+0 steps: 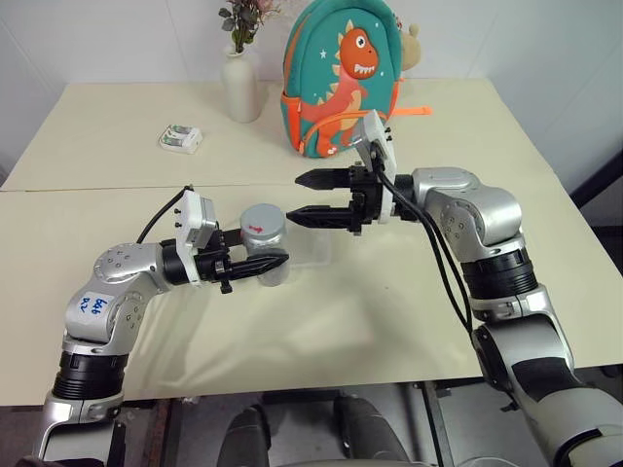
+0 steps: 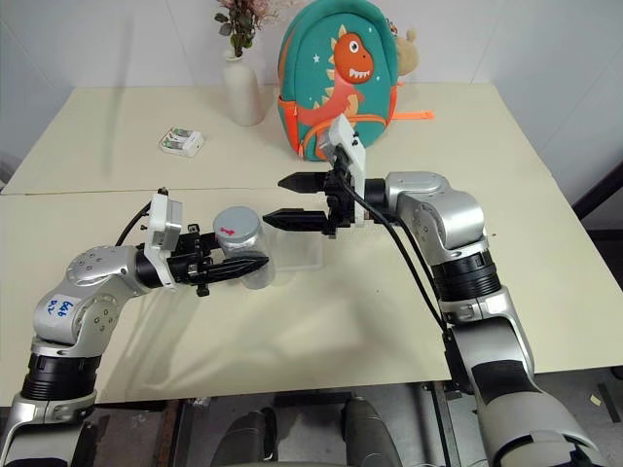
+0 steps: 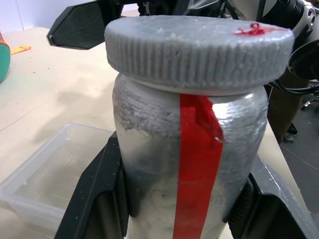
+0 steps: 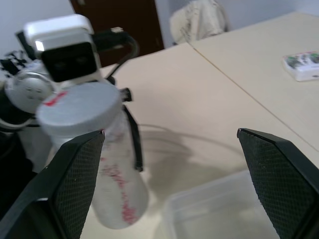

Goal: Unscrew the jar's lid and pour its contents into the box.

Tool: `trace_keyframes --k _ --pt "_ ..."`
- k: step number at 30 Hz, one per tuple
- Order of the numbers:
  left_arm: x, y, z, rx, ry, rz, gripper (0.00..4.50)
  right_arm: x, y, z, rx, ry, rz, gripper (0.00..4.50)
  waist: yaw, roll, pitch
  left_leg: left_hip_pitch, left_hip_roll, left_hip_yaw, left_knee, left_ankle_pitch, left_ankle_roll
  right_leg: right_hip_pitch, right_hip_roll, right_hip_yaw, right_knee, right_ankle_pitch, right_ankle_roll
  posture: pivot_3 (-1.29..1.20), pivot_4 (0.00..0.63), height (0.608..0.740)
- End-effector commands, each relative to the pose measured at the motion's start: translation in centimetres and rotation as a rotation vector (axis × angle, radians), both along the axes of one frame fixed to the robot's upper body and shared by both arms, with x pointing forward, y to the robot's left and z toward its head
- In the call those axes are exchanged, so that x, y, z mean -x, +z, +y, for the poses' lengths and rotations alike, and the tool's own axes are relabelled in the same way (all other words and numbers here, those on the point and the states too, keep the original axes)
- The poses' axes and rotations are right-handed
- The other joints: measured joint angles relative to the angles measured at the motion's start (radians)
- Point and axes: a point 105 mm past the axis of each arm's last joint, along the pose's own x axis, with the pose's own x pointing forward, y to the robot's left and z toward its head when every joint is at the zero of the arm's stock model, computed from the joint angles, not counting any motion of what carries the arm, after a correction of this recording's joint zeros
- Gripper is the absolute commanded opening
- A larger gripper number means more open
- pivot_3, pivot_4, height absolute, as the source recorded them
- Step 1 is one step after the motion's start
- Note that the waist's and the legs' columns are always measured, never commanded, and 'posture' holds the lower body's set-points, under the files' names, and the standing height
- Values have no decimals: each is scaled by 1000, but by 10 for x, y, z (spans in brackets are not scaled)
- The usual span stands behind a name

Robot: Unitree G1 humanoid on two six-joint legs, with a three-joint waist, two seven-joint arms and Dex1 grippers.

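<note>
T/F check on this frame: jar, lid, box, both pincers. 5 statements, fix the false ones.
1. The left pincer is shut on the jar. True.
2. The lid is already off the jar. False: it sits on top of the jar, with a red mark on it.
3. The right pincer is clamped on the lid. False: its jaws stand wide open, beside the lid and clear of it.
4. The box lies on the table next to the jar. True.
5. The jar has a blue stripe down its side. False: the stripe is red.
</note>
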Motion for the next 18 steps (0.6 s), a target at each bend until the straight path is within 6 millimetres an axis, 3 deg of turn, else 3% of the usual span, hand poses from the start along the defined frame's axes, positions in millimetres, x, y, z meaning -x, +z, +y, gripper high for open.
trace_keyframes --k 1,7,18 --pt "5 12 -2 2 -24 -50 1965 8 17 -9 -48 38 -43 4485 0 0 0 0 0 0 0 0 0 0 0 0 0 0 0 0 150 740" --pt "5 11 -1 4 -19 -49 1965 18 31 -5 -108 106 -12 4485 -1 0 0 0 0 0 0 0 0 0 0 0 0 0 0 0 150 740" --pt "5 11 -3 8 -20 -49 1965 42 24 27 -69 212 -21 4485 1 0 0 0 0 0 0 0 0 0 0 0 0 0 0 0 150 740"
